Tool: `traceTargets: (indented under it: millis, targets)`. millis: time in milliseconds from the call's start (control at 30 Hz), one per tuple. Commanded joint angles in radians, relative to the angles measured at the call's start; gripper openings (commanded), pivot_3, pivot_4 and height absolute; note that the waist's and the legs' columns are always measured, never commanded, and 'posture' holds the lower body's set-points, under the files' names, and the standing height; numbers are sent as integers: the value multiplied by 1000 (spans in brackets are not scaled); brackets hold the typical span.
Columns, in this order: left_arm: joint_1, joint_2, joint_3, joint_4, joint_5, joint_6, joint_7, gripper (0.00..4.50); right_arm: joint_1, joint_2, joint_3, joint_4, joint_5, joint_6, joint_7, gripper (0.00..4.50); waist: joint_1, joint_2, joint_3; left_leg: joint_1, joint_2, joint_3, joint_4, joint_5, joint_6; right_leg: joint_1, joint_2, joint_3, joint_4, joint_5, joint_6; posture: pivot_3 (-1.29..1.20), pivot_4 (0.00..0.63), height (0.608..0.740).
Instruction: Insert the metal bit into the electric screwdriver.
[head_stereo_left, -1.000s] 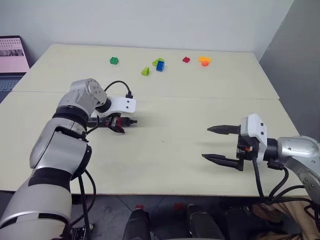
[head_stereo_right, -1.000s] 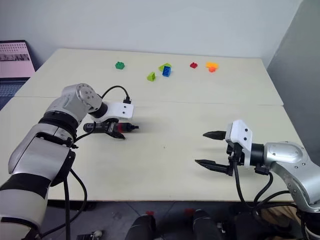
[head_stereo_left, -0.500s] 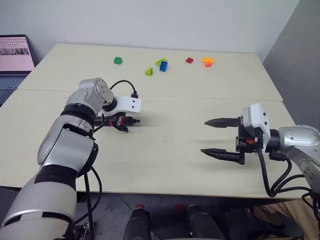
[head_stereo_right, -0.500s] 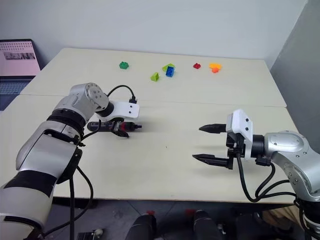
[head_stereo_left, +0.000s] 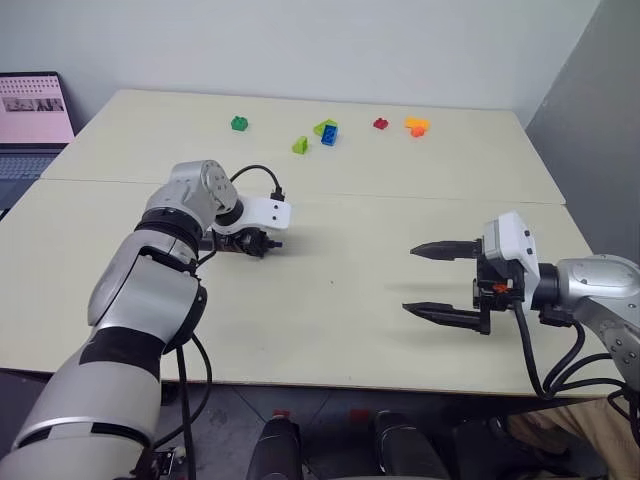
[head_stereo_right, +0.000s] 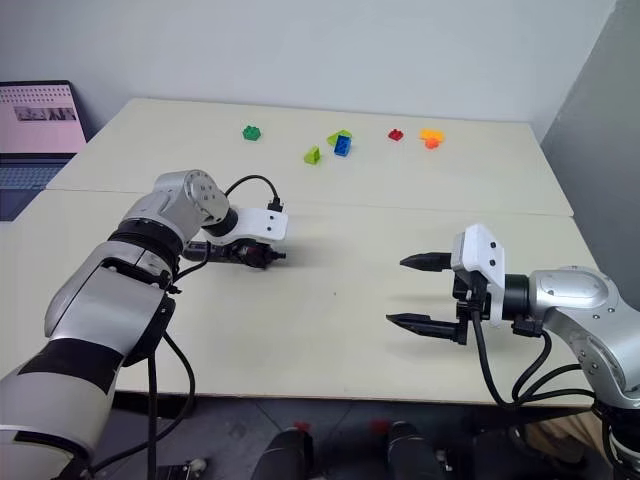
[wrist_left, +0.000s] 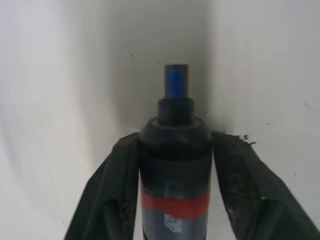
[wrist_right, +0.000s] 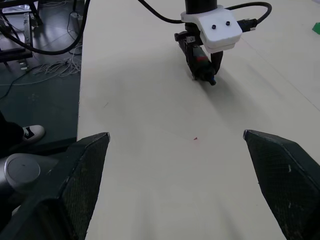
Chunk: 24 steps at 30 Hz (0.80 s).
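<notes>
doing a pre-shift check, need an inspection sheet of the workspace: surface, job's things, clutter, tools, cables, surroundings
surface: pale table, with a seam running across it.
job's things: electric screwdriver lies on the table between the fingers of the left tool, its narrow tip sticking out past them; metal bit: nothing seen.
clutter: toy bricks along the far edge: dark green brick, lime brick, blue brick, red brick, orange brick.
tools: left tool shut on the electric screwdriver; right tool open, holding nothing, above the table.
cables: black cable looping at the left wrist.
surroundings: laptop past the table's left edge; grey wall behind.
</notes>
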Motion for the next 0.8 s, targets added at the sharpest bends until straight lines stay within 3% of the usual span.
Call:
traceTargets:
  millis: [33, 333, 533, 800]
  targets:
    - [-6, -13, -7, 0, 9, -12, 4, 1612, 6, -13, -39, -24, 13, -16, 1, 4500, 0, 0, 0, 0, 0, 0, 0, 0, 0, 0, 0, 0, 0, 0, 0, 0, 150, 740]
    - [-22, 43, 21, -22, -16, -66, -55, 1612, 20, -15, -51, -15, 11, -32, 9, 4500, -5, 0, 0, 0, 0, 0, 0, 0, 0, 1, 0, 0, -1, 0, 0, 0, 150, 740]
    - [-45, 94, 113, -76, -128, -69, -147, 1612, 19, -9, -82, -8, 34, -23, -5, 4500, -9, 0, 1, -2, 0, 0, -1, 0, 0, -1, 0, 0, -1, 2, -4, 0, 150, 740]
    - [-41, 104, 300, -239, -343, 112, -200, 1612, -16, -29, -203, 40, 112, 20, -21, 4500, -9, -1, 2, -7, 0, -1, 0, 0, 0, -5, 0, -2, -1, 3, -4, 0, 150, 740]
